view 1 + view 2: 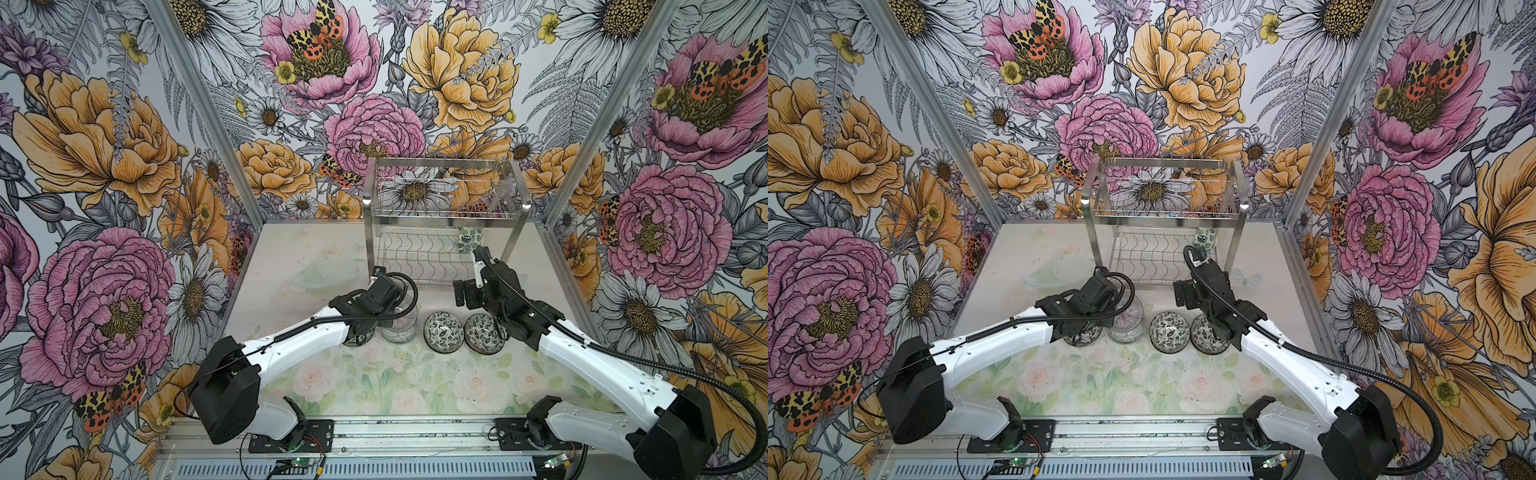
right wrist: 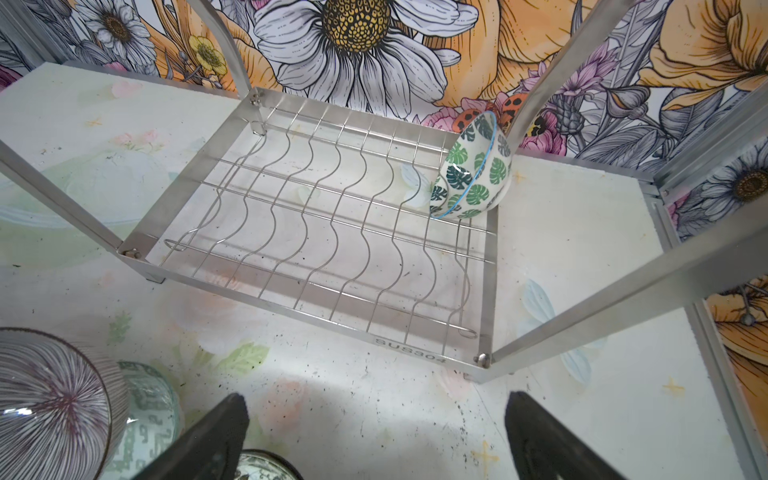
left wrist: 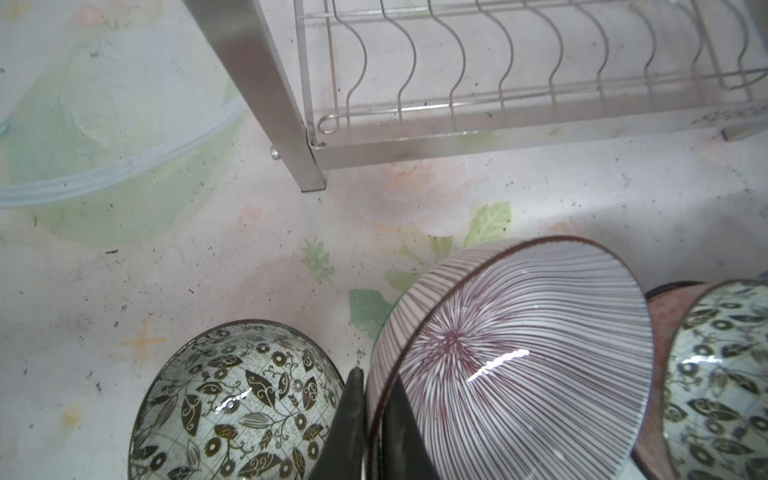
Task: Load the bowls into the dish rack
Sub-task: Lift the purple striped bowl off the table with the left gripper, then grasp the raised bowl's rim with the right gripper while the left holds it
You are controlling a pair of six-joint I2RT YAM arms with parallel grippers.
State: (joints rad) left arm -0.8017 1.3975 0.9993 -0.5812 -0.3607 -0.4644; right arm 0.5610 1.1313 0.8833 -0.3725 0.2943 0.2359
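I count one dish rack [image 1: 449, 219]. Bowls on view: three black-and-white floral bowls [image 1: 444, 332], one striped bowl [image 3: 519, 365], one green-leaf bowl [image 2: 473, 174], one green geometric bowl [image 2: 149, 407].

Floral walls [image 1: 104, 145] (moths too); pale rose-printed tabletop [image 1: 374, 382].

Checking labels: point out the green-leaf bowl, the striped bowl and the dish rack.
green-leaf bowl [image 2: 498, 174], right wrist view, outer wall.
striped bowl [image 3: 540, 332], left wrist view, inner wall.
dish rack [image 1: 436, 220], in a top view, upper tier's front bar.
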